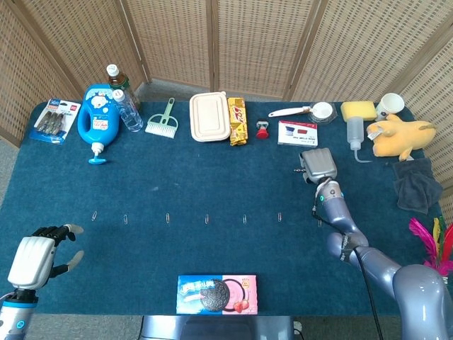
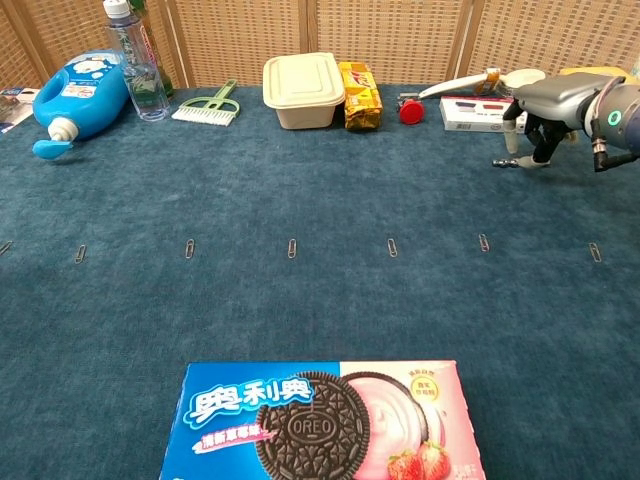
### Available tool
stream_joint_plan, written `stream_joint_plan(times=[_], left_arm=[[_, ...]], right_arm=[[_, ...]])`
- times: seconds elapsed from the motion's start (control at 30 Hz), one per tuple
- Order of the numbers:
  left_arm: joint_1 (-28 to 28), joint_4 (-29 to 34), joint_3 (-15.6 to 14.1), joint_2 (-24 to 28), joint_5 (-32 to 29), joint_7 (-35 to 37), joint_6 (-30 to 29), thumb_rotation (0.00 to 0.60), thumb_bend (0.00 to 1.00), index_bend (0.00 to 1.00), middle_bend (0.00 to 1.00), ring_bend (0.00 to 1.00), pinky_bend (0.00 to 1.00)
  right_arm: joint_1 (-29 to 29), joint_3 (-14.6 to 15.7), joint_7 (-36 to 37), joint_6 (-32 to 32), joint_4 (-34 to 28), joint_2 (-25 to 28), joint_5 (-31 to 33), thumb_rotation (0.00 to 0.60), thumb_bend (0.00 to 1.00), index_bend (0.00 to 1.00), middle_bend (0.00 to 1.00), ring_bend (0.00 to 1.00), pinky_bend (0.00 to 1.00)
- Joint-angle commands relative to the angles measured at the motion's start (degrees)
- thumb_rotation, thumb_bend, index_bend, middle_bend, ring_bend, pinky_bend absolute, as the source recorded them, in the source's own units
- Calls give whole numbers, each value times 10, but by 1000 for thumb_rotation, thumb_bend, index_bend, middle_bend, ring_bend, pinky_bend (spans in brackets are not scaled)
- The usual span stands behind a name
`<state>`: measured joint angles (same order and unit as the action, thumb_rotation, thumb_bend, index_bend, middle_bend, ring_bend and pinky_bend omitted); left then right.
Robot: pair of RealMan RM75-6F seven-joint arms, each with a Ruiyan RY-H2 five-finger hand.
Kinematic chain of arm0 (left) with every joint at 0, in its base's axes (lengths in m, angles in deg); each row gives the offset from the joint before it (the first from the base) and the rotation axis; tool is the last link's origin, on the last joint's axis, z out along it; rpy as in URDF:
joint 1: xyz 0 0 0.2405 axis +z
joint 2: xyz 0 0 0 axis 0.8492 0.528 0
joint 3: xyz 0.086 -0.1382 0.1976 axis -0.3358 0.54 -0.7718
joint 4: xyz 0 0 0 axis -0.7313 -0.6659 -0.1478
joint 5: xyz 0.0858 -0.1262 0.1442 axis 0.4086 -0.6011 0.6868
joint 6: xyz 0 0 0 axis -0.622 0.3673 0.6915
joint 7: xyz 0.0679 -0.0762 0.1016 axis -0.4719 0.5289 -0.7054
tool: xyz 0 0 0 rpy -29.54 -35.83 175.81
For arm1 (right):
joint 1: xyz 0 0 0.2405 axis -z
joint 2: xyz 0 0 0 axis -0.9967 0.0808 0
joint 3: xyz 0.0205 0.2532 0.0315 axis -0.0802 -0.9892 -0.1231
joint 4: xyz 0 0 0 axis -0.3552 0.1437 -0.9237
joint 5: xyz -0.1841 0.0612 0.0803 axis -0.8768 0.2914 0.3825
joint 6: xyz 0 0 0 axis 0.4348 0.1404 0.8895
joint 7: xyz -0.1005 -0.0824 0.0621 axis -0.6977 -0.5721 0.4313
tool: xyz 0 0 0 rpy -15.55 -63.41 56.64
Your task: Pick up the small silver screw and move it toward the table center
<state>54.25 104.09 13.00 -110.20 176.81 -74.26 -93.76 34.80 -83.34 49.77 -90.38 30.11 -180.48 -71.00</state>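
Lying near right hand [image 2: 545, 118], one screw [image 2: 506, 162]

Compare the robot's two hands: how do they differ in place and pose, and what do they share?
The right hand is at the table's far right, near the red-and-white box; the left hand hangs off the near left corner. The right hand's fingers point down around the screw; the left hand's are spread, holding nothing. Both have pale grey backs and dark fingers.

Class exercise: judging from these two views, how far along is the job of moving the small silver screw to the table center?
Early stage. Done: the right hand has reached the screw near the table's far right. In hand: its fingers are at the screw; whether it is gripped or lifted is unclear. Left: carrying it to the center. The left hand waits open.
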Motion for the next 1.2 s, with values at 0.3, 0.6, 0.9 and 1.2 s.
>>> stream_joint_plan(times=[0.3,0.6,0.9,1.2], left_arm=[[2,-5,-1,-1,0,5,-2,600,417,381,509,468,435],[5,-9,-3,0,-2,10,-6,600,417,379,509,467,435],[6,-12,-2,-1,-2,13,-7,600,417,377,508,467,435],[9,-16,-3,-1,-4,17,-9,600,417,377,508,467,435]], right_arm=[[-6,1,-18,8,11,-10,15,600,354,475,828,811,652],[-12,0,-31,14,21,-17,27,600,354,497,827,811,651],[-17,-2,-42,20,29,-23,41,600,354,501,827,811,651],[-25,-6,-51,24,34,-28,53,600,353,503,827,811,651]])
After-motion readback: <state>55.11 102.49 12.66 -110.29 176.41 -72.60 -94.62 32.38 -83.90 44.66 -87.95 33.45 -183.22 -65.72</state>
